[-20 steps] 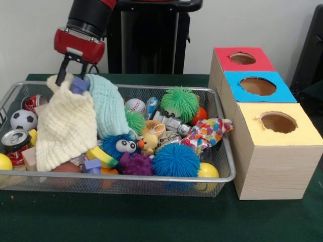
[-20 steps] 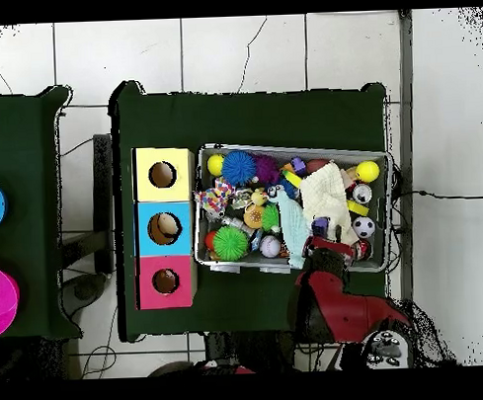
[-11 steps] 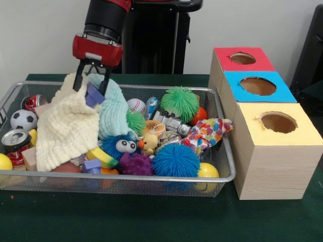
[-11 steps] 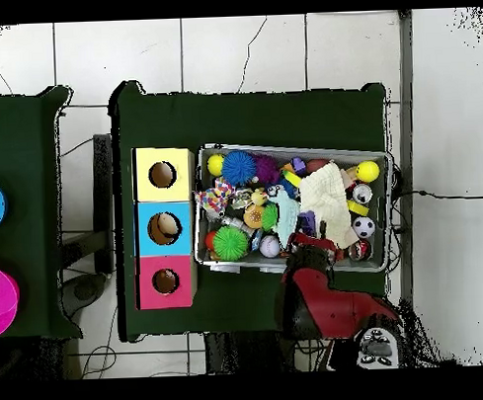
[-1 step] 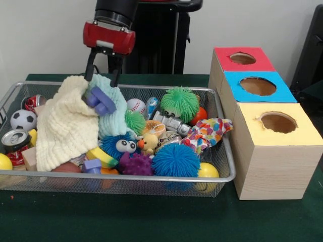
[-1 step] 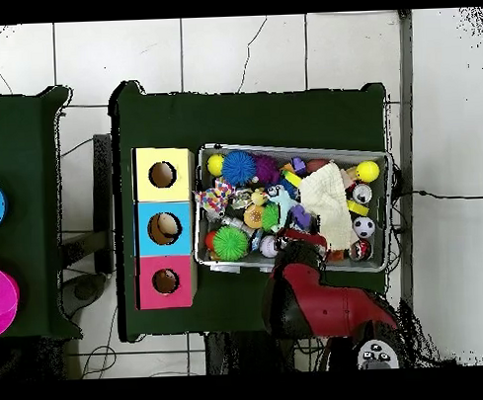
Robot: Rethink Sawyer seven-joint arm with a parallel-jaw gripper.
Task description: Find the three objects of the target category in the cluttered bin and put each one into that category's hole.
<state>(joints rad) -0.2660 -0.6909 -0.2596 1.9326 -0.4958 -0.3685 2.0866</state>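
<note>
One gripper [image 5: 103, 79] over the wire bin's [image 5: 224, 151] far-left part, red wrist above; jaws open above a purple plastic block [image 5: 100, 101], which rests tilted below the fingertips, not clamped; block sits on the edge of the cream knit cloth [image 5: 63, 126] and against the mint cloth [image 5: 112, 113] behind it. Overhead view: red arm [image 6: 313, 299] enters from the bottom edge, purple block [image 6: 301, 216] visible mid-bin beside the cream cloth [image 6: 329, 200]. Three-hole box row beside the bin: red box [image 5: 241, 59], blue box [image 5: 258, 86], yellow box [image 5: 277, 151]; all well apart from the gripper. Second purple block [image 5: 92, 166] lies at the bin's front; green spiky ball [image 5: 180, 103], blue spiky ball [image 5: 175, 161], soccer ball [image 5: 23, 120] among the clutter.
</note>
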